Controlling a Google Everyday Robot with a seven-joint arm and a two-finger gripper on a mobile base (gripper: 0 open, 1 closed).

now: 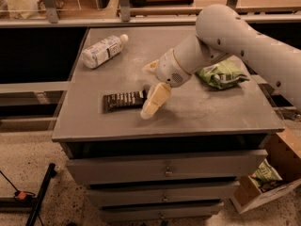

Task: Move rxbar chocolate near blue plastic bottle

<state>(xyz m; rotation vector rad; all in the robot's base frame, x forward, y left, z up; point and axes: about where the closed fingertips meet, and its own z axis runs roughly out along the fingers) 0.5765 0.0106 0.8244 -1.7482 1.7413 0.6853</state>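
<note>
The rxbar chocolate, a flat rectangular bar in a dark, faintly glossy wrapper with pale lettering, lay lengthwise near the front left of the matte gray tabletop. The blue plastic bottle, a whitish cylinder with a white cap and a pale printed label, lay on its side near the back left corner, well apart from the bar. The gripper hung just beside the bar's right end, at the end of a smooth, rounded white arm reaching in from the right. Its 2 cream-coloured fingers were spread apart with nothing between them; the nearer, blunt, wedge-shaped one slanted down toward the tabletop next to the bar, and whether it touched the wrapper could not be told. A crumpled green snack bag lay on the right side of the top, partly behind the arm. Below the top, the cabinet had flat gray drawer fronts with small round knobs. On the speckled floor at lower right sat an open cardboard box holding another green packet.
</note>
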